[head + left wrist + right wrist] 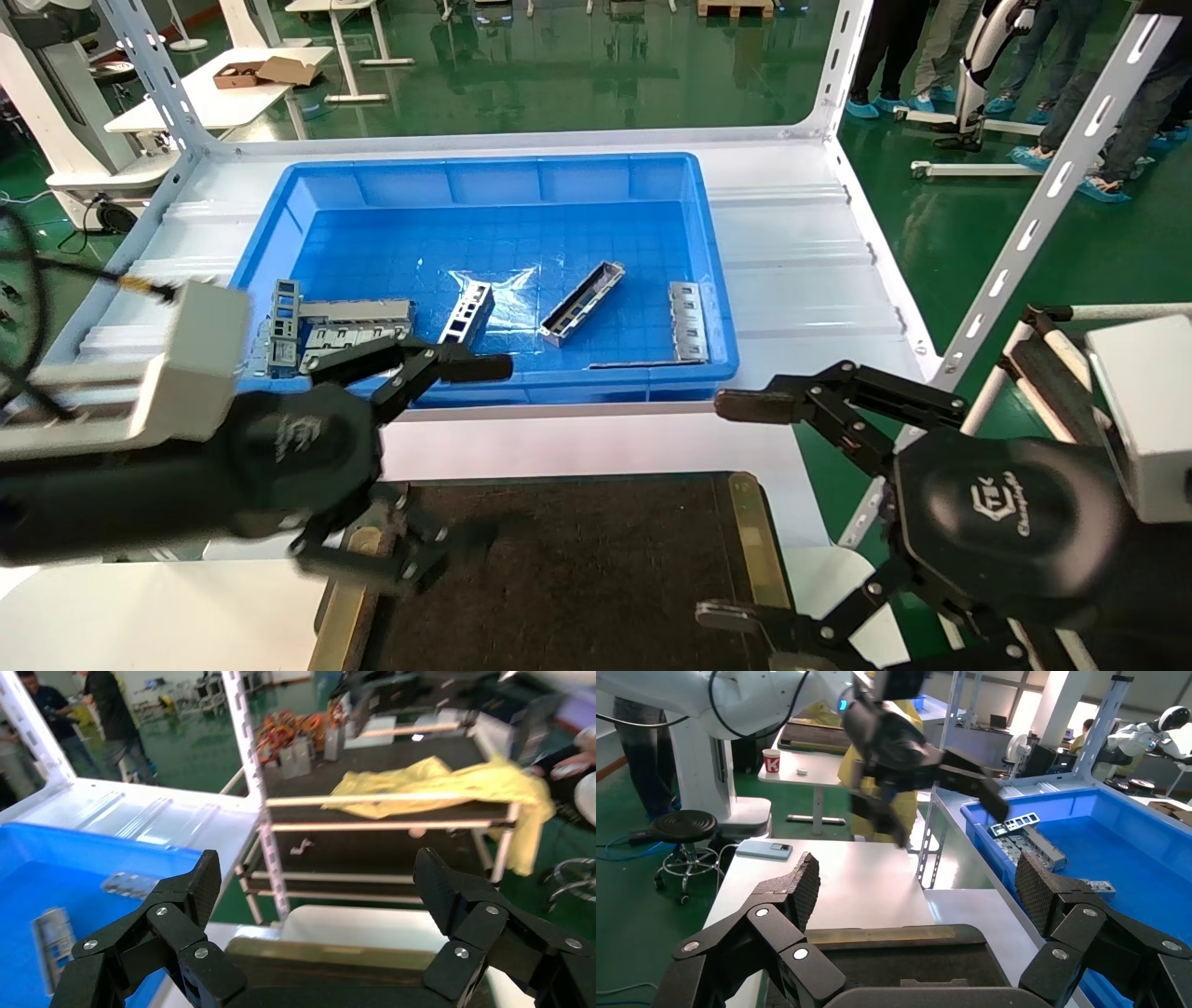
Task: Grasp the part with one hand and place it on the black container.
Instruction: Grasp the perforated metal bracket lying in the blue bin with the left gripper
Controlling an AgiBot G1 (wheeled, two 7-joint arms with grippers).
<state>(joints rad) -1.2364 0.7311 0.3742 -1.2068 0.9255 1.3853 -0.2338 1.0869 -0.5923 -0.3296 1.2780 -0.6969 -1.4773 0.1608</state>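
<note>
The part (582, 303), a grey U-shaped channel, lies slantwise on the floor of the blue bin (484, 177), right of the middle. The black container (577, 578) lies on the white table in front of the bin, and nothing rests on it. My left gripper (438, 466) is open and empty above the tray's left end, near the bin's front wall. My right gripper (731, 511) is open and empty beside the tray's right brass strip (756, 540). In the left wrist view the open gripper (318, 888) hangs over a brass strip (330, 955). In the right wrist view the open gripper (919, 888) hangs over the tray (912, 962).
In the bin also lie a ladder-like strip (467, 312), a slotted plate (689, 321) at the right and a cluster of grey parts (326, 326) at the left. White perforated rack posts (1043, 196) stand at the bin's corners. People stand beyond the rack.
</note>
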